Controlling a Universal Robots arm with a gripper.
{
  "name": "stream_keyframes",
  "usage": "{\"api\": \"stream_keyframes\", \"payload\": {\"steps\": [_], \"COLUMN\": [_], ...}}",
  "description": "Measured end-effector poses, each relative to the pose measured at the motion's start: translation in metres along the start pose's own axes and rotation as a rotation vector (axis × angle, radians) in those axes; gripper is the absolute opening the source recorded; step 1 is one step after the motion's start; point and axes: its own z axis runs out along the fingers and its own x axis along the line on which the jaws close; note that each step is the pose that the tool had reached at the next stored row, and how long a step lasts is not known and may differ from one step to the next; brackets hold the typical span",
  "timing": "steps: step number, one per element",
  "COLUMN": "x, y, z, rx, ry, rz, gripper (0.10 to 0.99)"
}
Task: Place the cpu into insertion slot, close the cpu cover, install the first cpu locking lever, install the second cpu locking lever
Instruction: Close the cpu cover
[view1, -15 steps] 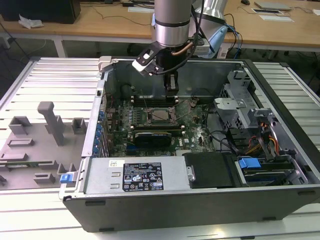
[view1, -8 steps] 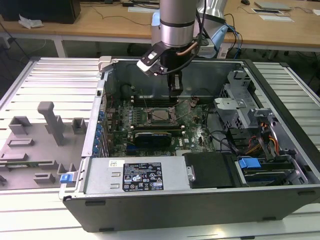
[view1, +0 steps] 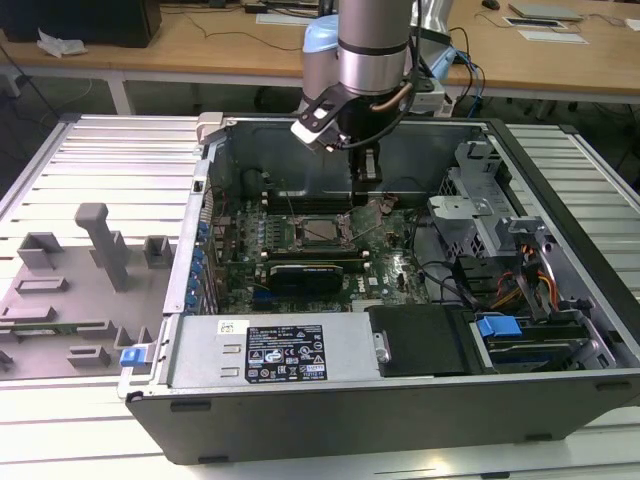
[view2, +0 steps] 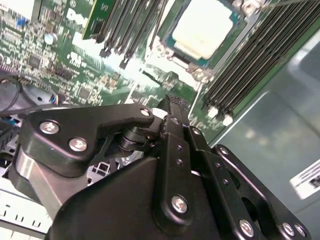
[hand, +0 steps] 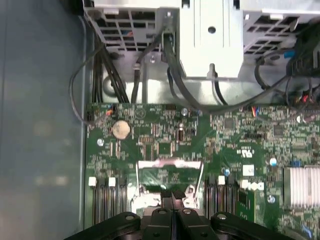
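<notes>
the cpu (view2: 205, 27) sits in the insertion slot (view1: 297, 232). the cpu cover (hand: 170, 164) stands raised at the slot's 3 o'clock in the exterior view. the end effector (hand: 172, 197), fingers together, is just beside it. closing and latching look undone.

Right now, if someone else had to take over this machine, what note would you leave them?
Gripper: shut, nothing visibly held, low over the motherboard.
The cpu lies in the insertion slot: that step looks done.
The cpu cover stands raised open, right in front of the gripper; whether they touch, I cannot tell.
Not yet done: closing the cover and the two latching steps.
</notes>
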Motion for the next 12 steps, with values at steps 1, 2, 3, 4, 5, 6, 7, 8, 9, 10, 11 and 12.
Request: {"api": "stream_keyframes", "payload": {"steps": [1,2,3,4,5,6,7,8,9,10,11,12], "x": [-0.0001,-0.0001,-0.0001,-0.0001,-0.0001,-0.0002,-0.0002,-0.0002,-0.0003,-0.0003,-0.0003,-0.0003], "y": [0.0073,0.0100,0.0127,0.0161,0.0189,0.0226,0.0254,0.0296,0.0338,0.0363,0.0384,0.0423], "z": [0.0005,0.0007,0.0009,0.0012,0.0014,0.0016,0.0018,0.0021,0.0024,0.0025,0.0027,0.0029], "rx": [0.000,0.000,0.000,0.000,0.000,0.000,0.000,0.000,0.000,0.000,0.000,0.000], "ry": [0.0000,0.0000,0.0001,0.0003,0.0003,0.0001,0.0001,0.0001,0.0001,0.0002,0.0001,0.0001], "rz": [0.000,0.000,0.000,0.000,0.000,0.000,0.000,0.000,0.000,0.000,0.000,0.000], "gripper": [0.106,0.106,0.106,0.106,0.106,0.106,0.106,0.106,0.106,0.106,0.106,0.106]}}
